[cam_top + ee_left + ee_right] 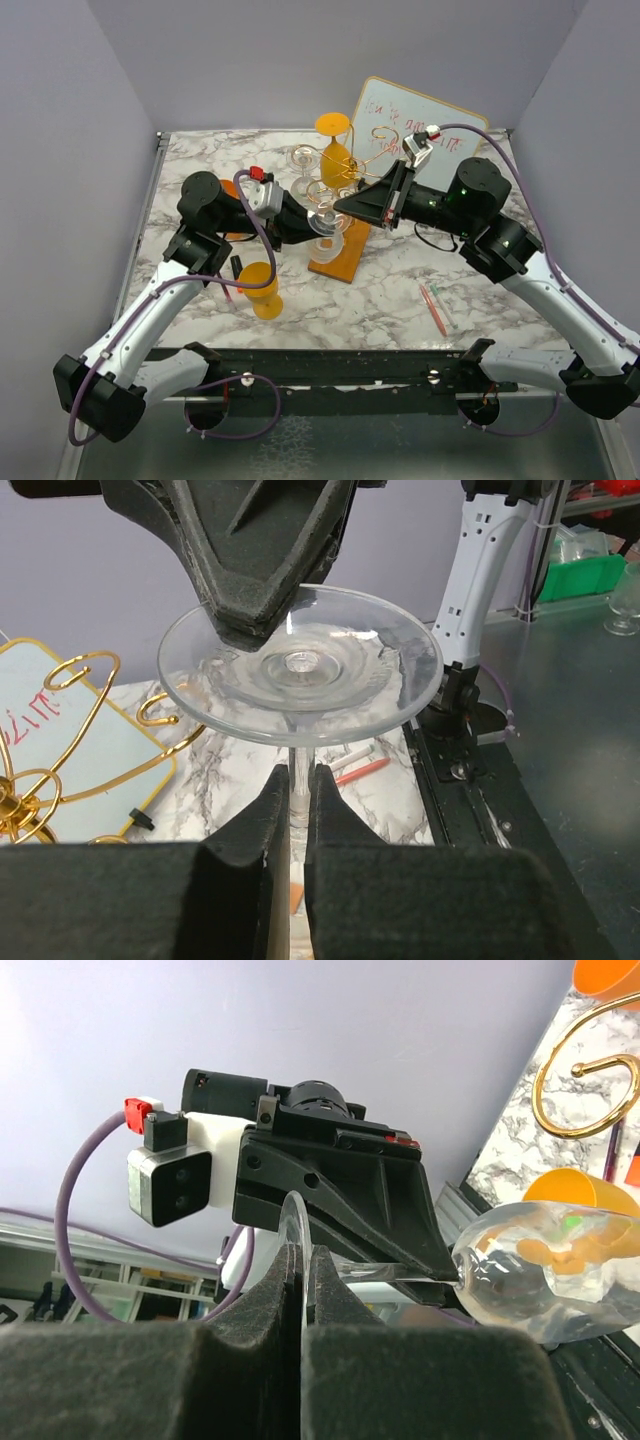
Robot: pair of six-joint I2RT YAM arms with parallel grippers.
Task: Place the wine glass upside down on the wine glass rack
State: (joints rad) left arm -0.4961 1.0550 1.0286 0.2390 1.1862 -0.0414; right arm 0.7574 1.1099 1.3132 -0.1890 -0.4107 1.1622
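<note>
While the wine glass (520, 1270) hangs upside down, its stem (395, 1273) runs near-upright.

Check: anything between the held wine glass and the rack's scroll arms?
Nothing loose visible. The wine glass is at the wine glass rack, left gripper on its stem, right gripper clamping the foot's rim. That grip may crowd the scroll arm.

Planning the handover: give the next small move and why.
Probably open the right end effector: it pinches the wine glass by the foot rim, and the left end effector clamps the stem, enough to carry it to the wine glass rack.
</note>
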